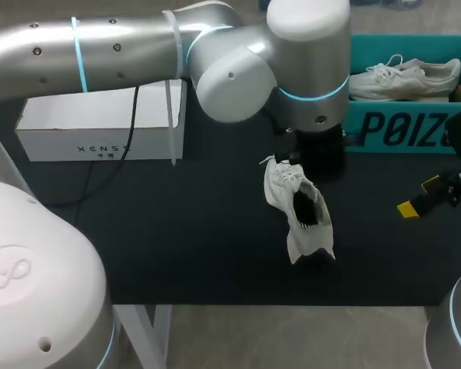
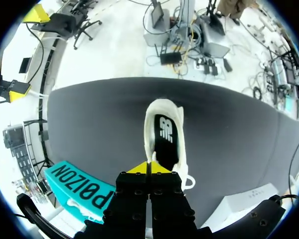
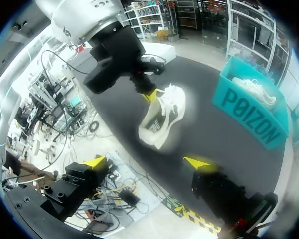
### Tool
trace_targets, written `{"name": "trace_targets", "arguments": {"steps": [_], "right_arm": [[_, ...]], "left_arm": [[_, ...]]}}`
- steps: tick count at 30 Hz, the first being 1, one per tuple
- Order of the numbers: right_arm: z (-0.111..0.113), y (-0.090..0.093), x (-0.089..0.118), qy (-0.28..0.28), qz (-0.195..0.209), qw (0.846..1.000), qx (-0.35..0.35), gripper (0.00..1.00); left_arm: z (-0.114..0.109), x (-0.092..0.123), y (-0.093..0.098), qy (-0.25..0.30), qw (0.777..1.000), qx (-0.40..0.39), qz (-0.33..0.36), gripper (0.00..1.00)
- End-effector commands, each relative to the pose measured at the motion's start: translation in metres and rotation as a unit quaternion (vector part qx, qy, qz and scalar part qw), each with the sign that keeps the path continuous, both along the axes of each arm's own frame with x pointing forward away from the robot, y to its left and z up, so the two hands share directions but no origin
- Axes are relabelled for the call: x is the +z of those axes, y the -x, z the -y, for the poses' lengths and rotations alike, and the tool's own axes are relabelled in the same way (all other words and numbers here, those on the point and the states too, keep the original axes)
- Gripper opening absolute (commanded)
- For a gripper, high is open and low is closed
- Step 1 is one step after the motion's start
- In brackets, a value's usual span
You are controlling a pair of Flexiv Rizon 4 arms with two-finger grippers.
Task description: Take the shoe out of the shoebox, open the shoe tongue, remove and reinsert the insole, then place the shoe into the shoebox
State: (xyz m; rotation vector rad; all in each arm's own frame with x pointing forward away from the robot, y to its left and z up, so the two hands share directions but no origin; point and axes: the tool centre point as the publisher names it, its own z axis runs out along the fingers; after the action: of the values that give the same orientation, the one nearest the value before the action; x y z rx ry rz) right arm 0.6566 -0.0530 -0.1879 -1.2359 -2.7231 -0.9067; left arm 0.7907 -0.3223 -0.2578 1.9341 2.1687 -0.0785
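Pinching the shoe point(image 1: 300, 209) by a thin edge of its upper, our left fingers point(image 2: 137, 169) hang it tilted above the desk point(image 1: 177, 231), outside the shoebox point(image 1: 399, 127). It looks light and floppy, so we judge the firmer heel a surer hold. Our right fingers point(image 3: 199, 163) stand spread and empty.

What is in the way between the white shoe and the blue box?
Nothing that shows. The shoe, held by the left hand, has only bare table between it and the shoebox. Another shoe already lies inside the box.
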Motion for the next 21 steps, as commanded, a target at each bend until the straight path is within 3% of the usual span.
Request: {"name": "trace_targets", "arguments": {"steps": [1,7,21], "right_arm": [[0.0,0.002,-0.001,0.0,0.001,1.0,-0.001,1.0],[0.0,0.002,-0.001,0.0,0.001,1.0,-0.001,1.0],[0.0,0.002,-0.001,0.0,0.001,1.0,-0.001,1.0]], "left_arm": [[-0.015,0.01,-0.004,0.004,1.0,0.008,0.008,0.0],[-0.028,0.018,-0.019,0.002,1.0,0.02,0.021,0.0],[-0.045,0.009,-0.032,0.001,0.999,0.018,0.039,0.0]]}}
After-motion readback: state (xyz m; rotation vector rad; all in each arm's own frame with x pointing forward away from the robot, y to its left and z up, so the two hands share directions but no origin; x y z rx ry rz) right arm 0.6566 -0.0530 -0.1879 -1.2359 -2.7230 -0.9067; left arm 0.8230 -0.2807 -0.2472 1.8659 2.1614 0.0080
